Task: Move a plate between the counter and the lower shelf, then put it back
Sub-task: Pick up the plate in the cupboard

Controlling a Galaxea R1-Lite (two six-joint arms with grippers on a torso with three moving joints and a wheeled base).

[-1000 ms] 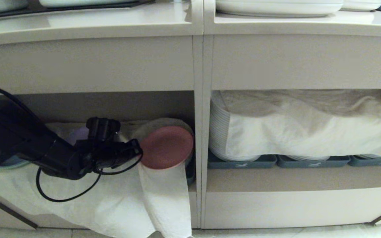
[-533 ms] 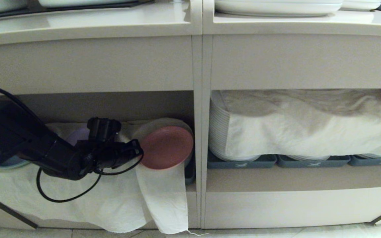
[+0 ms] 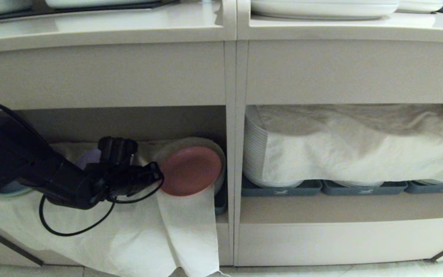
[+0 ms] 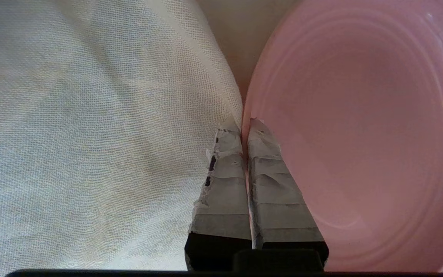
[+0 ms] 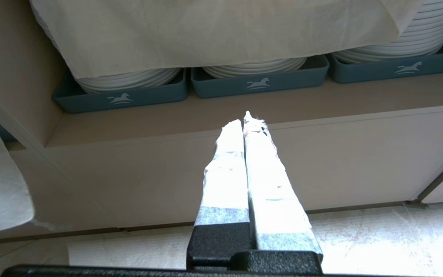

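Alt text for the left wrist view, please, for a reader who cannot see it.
The left gripper, its tape-wrapped jaws shut on the rim of the pink plate, holds the plate on edge so that it fills one side of the view. A white woven cloth covers the other side, with a strip of beige surface showing between cloth and plate beyond the fingertips.

Scene is lit softly from above. Glare is noted on the bench [image 3: 102,27] top in the head view. The lower shelf [image 3: 129,123] interior is held in shadow, darkest at its far left. Straight edges are bowed toward the head view's borders. In the right wrist view, the taped fingers [image 5: 229,161] are overexposed and the floor [image 5: 379,238] is washed out. The cloth [image 4: 90,134] weave is resolved sharply in the left wrist view.
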